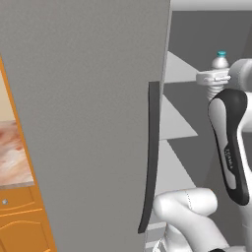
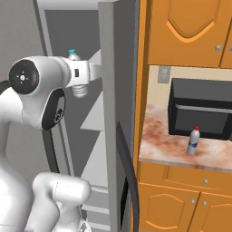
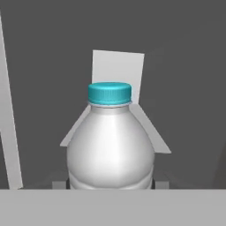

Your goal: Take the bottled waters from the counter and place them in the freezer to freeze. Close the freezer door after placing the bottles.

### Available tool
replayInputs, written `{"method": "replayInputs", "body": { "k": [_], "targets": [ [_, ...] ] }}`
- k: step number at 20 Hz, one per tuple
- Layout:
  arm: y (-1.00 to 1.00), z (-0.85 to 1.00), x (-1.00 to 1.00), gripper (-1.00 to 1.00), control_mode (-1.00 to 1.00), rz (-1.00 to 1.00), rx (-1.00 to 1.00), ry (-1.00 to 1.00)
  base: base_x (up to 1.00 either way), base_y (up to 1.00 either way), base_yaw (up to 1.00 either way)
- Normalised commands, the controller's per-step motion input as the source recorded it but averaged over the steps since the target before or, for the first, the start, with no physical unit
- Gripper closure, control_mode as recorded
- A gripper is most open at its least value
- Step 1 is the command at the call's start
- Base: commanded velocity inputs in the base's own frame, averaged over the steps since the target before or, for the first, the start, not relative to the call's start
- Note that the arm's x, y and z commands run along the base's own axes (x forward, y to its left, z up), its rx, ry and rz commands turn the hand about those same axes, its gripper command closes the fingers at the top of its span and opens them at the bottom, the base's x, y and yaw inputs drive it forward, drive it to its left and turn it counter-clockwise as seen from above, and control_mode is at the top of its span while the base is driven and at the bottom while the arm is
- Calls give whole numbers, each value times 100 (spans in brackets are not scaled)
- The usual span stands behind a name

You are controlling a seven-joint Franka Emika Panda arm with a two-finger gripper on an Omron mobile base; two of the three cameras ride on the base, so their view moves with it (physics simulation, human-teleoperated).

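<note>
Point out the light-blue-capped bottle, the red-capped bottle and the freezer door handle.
light-blue-capped bottle [image 3: 110,150], hand view, on its clear shoulder.
red-capped bottle [image 2: 193,142], right base view, on its label, standing on the counter.
freezer door handle [image 1: 151,152], left base view, midway along the dark bar.

Orange wooden upper cabinets [image 2: 190,31] with small round knobs hang on a beige wall [image 2: 156,97] that carries a pale outlet plate [image 2: 164,74]. Below them stands a black microwave [image 2: 201,113]. Orange lower cabinets [image 2: 181,199] with arched door panels run beneath, and more orange cabinet fronts [image 1: 22,221] show at the left
</note>
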Motion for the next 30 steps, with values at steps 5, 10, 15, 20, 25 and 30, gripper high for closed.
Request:
{"method": "replayInputs", "body": {
  "k": [5,10,15,20,25,30],
  "targets": [
    [-4,25,32,100,-100,2,0,0,0,0,0],
    [0,-1,66,100,-100,0,3,-1,0,0,0],
    [0,-2,61,100,-100,0,5,-14,0,0,0],
    [0,-15,53,100,-100,0,2,-15,0,0,0],
    [0,-16,47,100,-100,1,0,-1,0,0,0],
    [-9,0,16,100,-100,2,1,0,0,0,0]
  ]
}}
